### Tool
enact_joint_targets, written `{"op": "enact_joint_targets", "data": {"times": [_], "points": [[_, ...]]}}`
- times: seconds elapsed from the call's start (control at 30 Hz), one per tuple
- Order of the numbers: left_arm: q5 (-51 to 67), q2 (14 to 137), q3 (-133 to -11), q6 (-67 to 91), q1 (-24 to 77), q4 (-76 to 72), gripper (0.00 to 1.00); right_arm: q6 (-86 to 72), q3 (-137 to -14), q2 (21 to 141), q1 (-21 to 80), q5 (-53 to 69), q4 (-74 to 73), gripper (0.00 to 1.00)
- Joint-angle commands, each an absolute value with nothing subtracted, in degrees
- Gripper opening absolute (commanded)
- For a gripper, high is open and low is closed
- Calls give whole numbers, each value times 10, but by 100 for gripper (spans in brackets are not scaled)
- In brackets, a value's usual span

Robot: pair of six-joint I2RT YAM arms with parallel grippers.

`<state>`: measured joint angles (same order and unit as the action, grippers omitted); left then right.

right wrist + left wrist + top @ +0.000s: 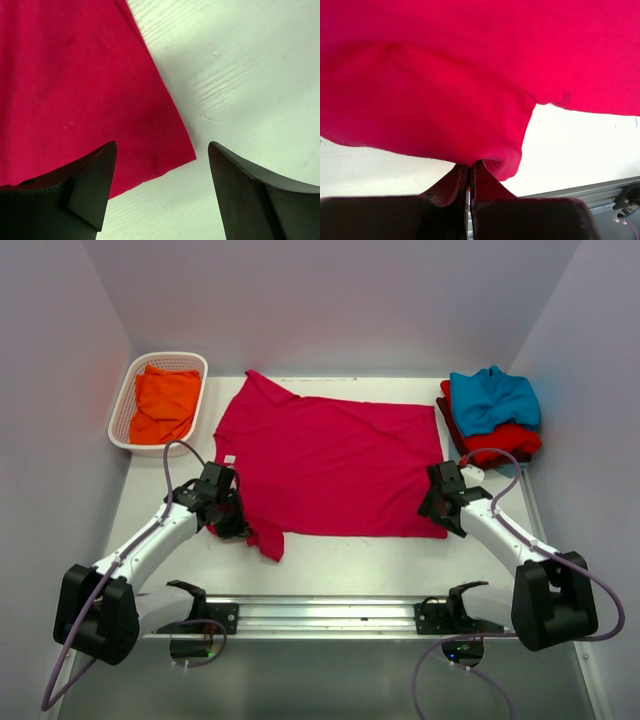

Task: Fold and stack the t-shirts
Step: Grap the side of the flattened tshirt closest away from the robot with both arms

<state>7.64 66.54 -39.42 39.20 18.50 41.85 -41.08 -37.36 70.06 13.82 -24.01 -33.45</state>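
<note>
Crimson shirt [330, 465] flat at centre, basket [118, 405] to its left.
Orange shirt [165, 405] heaped in basket; left gripper [469, 172] clenched on sleeve edge, clear only from wrist view; right gripper [162, 150] spread wide over hem corner, seemingly not touching; teal shirt [490, 398] atop red shirt [505, 443].

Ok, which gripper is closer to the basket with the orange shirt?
Left. The left gripper sits on the same side as the basket, shut on a sleeve of the pink shirt; the right gripper stands open at its opposite corner, across the table.
</note>
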Motion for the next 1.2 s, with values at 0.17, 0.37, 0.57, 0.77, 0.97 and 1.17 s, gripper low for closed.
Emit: {"op": "enact_joint_targets", "data": {"times": [0.17, 0.37, 0.57, 0.77, 0.97, 1.17], "points": [[101, 649, -357, 372, 187, 323, 0, -512, -373, 660, 132, -275, -396, 71], [94, 642, -369, 363, 187, 320, 1, -541, -343, 611, 133, -284, -419, 54], [98, 649, -373, 361, 187, 321, 1, -546, -325, 606, 132, -272, -412, 54], [102, 650, -368, 365, 187, 321, 1, -533, -319, 651, 132, -245, -346, 46], [94, 643, -366, 370, 187, 328, 1, -533, -318, 693, 131, -237, -309, 30], [90, 632, -366, 373, 187, 335, 0, -526, -314, 699, 131, -229, -307, 5]]}}
